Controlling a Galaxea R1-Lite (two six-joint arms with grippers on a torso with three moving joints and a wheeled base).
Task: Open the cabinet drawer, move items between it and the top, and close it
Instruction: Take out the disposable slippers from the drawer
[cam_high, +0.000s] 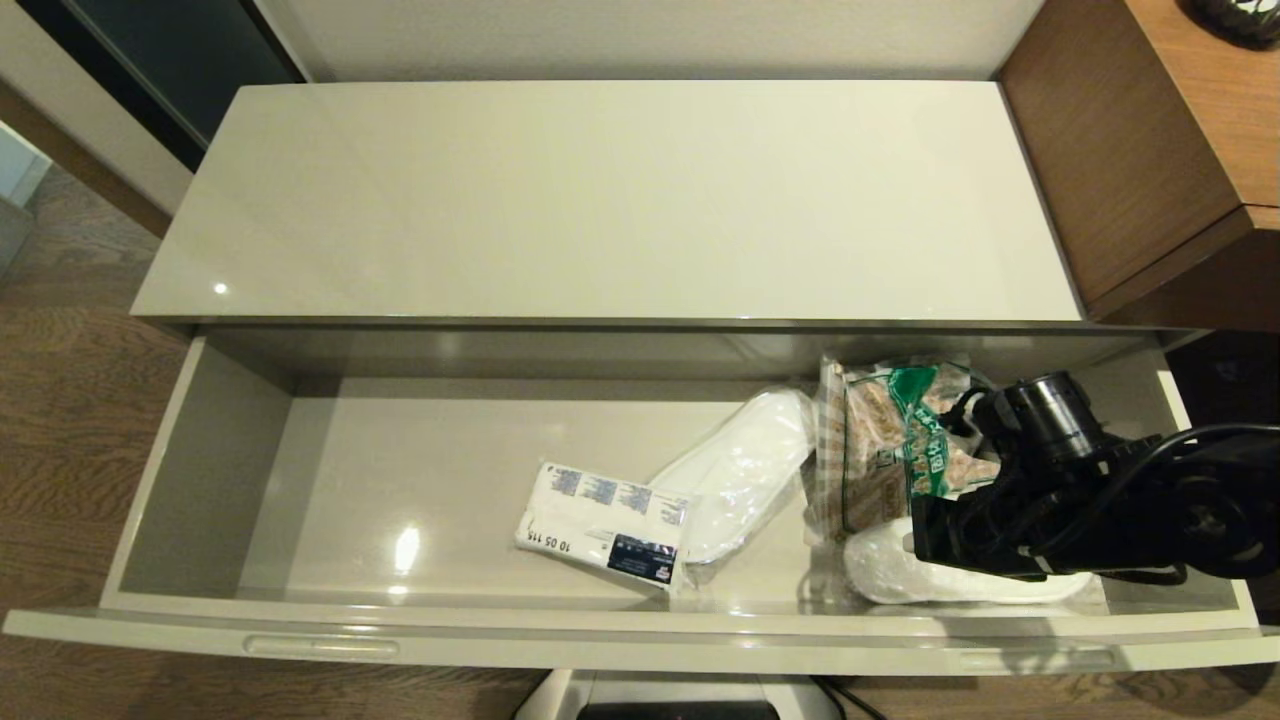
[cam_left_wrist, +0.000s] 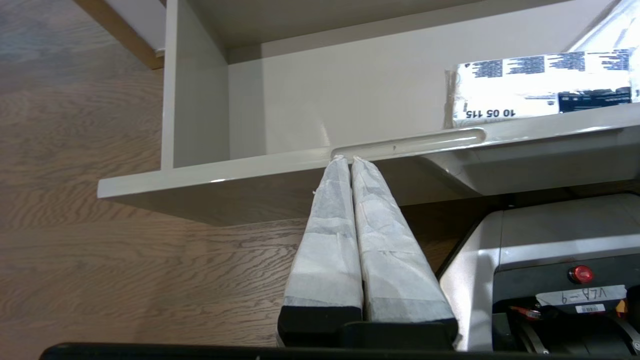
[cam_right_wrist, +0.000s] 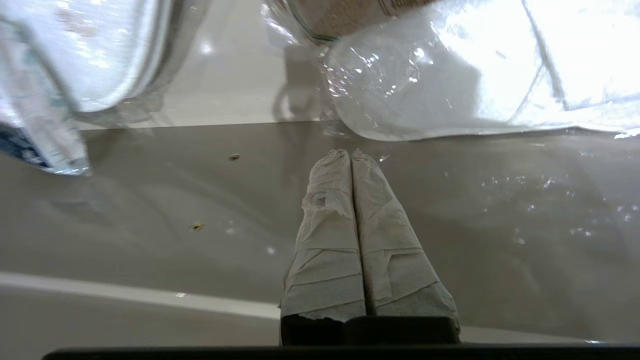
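The drawer (cam_high: 200, 470) stands pulled fully out below the bare top (cam_high: 600, 200). Inside it, the tissue packet (cam_high: 603, 524) lies flat near the front wall, around the middle, its long axis running roughly along the drawer's width. The wrapped slipper (cam_high: 745, 470) lies just beside it toward the right, touching or overlapping its end, slanting from the front toward the back right. Further right sit a printed snack bag (cam_high: 885, 440) and a second wrapped slipper (cam_high: 950, 580) against the front wall.

The right gripper (cam_right_wrist: 351, 154) is down inside the drawer at its right end, fingers pressed together and holding nothing, tips low over the drawer floor, just short of the second slipper's wrap. In the right wrist view the packet's corner and the first slipper lie off to one side, so both are toward the drawer's middle from these fingers.

The left gripper (cam_left_wrist: 348, 159) sits outside the drawer, below its front edge, fingers pressed together at the end of the left slot handle (cam_left_wrist: 407, 140), empty.

The right arm is the nearer to every item; I judge the next move calls for spreading its fingers and coming across a slipper's narrow width.
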